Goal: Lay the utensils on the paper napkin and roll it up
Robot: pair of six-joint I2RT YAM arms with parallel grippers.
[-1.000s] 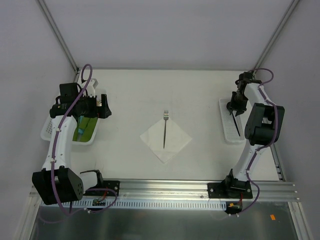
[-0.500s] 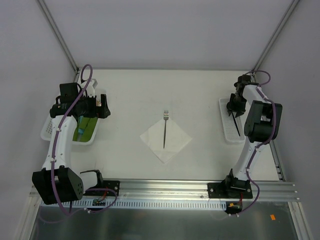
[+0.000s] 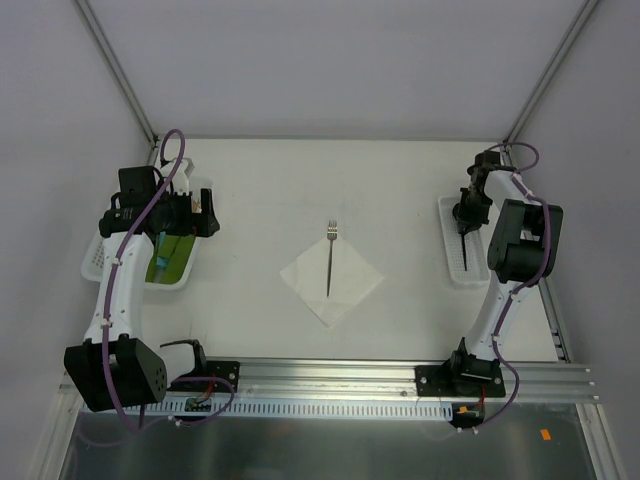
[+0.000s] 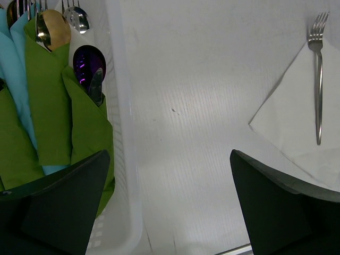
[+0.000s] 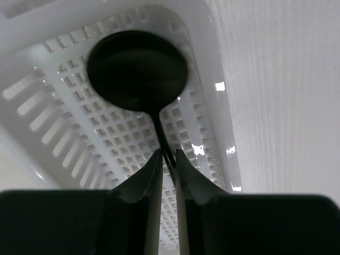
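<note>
The white paper napkin (image 3: 331, 278) lies as a diamond at the table's middle. The thin fork (image 3: 329, 258) rests on it, tines toward the far side; both also show in the left wrist view, fork (image 4: 317, 85) on napkin (image 4: 295, 122). My right gripper (image 3: 462, 222) is over the white tray (image 3: 455, 262) at the right and is shut on the black spoon's handle; the round bowl (image 5: 137, 69) hangs just above the tray's mesh floor (image 5: 58, 127). My left gripper (image 3: 212, 221) is open and empty beside the left basket.
A white basket (image 3: 100, 255) at the left holds green and teal folded cloths (image 4: 50, 106) with gold and shiny cutlery (image 4: 53, 29) tucked in. Its rim (image 4: 123, 133) lies under my left fingers. Metal frame posts rise at the back corners.
My right gripper has moved down slightly over the tray, with the spoon in it. The left arm, fork and napkin have not moved.
</note>
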